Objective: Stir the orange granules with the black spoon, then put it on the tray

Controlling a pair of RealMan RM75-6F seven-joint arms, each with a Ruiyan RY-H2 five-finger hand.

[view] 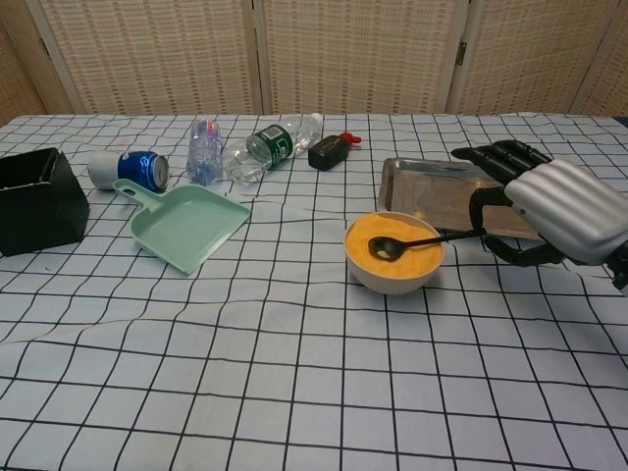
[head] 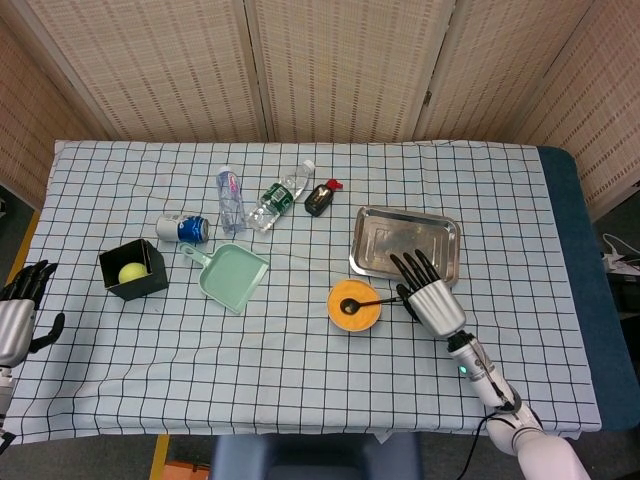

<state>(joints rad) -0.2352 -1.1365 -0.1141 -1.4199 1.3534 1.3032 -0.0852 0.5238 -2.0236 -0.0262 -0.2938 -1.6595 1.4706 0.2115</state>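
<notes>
A white bowl (view: 392, 278) of orange granules (view: 412, 257) stands right of the table's middle. The black spoon (view: 432, 238) lies in it, scoop in the granules and handle over the right rim. My right hand (view: 554, 208) hovers just right of the bowl. Its fingers stretch out over the front of the metal tray (view: 432, 186), and its thumb is at the tip of the spoon handle. From the head view, this hand (head: 432, 293) sits right of the bowl (head: 342, 318) and in front of the tray (head: 385, 235). My left hand (head: 18, 318) hangs off the table's left edge, holding nothing.
A green dustpan (head: 235, 275), a black box (head: 133, 270) with a yellow ball, a blue can (head: 183, 229), two lying bottles (head: 231, 200) (head: 280, 195) and a small black object (head: 320, 199) lie left and behind the bowl.
</notes>
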